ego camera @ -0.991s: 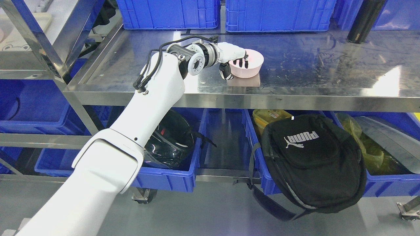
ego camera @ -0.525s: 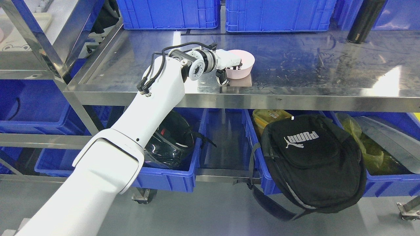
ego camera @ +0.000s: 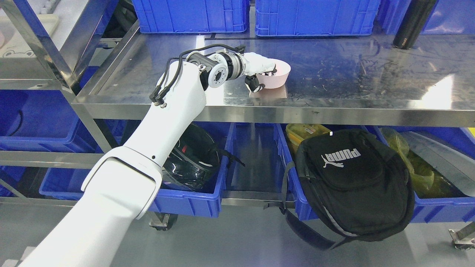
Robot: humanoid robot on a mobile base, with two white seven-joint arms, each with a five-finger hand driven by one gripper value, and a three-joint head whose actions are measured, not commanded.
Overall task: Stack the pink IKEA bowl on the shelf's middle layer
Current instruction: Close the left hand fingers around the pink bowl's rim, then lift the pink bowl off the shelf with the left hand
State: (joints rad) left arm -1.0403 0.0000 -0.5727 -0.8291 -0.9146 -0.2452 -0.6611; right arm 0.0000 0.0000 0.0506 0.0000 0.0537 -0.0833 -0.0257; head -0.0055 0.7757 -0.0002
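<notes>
Since a second ago pink bowl [ego camera: 276, 76] has slid left; I read left hand [ego camera: 259, 72] as clamped on its rim, no stack reached yet.

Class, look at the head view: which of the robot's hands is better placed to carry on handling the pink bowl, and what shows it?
The left. The left hand already grips the pink bowl at its near rim, on the steel shelf. No right arm shows in the picture.
</notes>
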